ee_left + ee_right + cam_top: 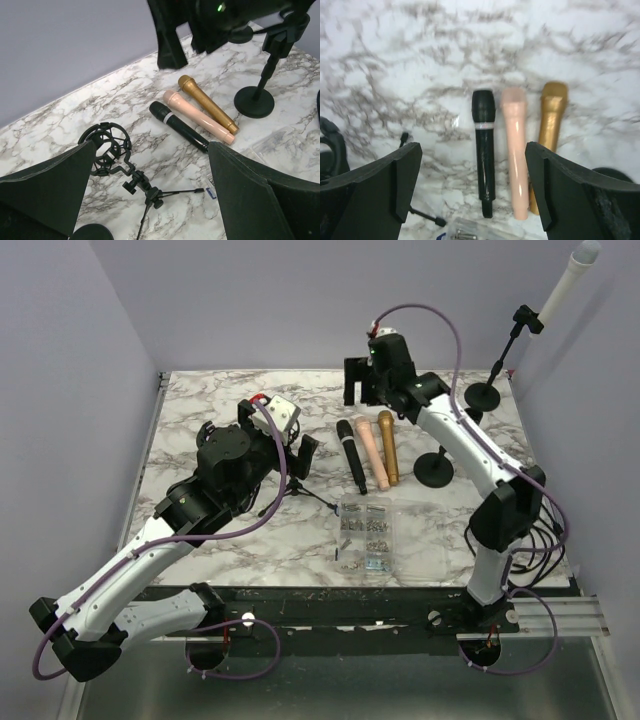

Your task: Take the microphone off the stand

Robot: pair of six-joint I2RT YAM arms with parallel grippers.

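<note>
A white microphone (566,282) sits tilted in the clip of a tall black stand (484,394) at the back right corner. A black microphone (351,455) (177,126) (484,150), a pink one (372,450) (516,150) and a gold one (388,445) (550,125) lie side by side on the marble table (230,540). My right gripper (365,388) (475,185) hangs open above them, holding nothing. Further left, my left gripper (290,465) (150,200) is wide open over a small tripod stand with an empty shock mount (106,149).
A second black round-base stand (434,470) (254,101) stands right of the lying microphones, partly behind the right arm. A clear plastic box of screws (365,536) lies near the front middle. Purple walls close in the table at the back and both sides.
</note>
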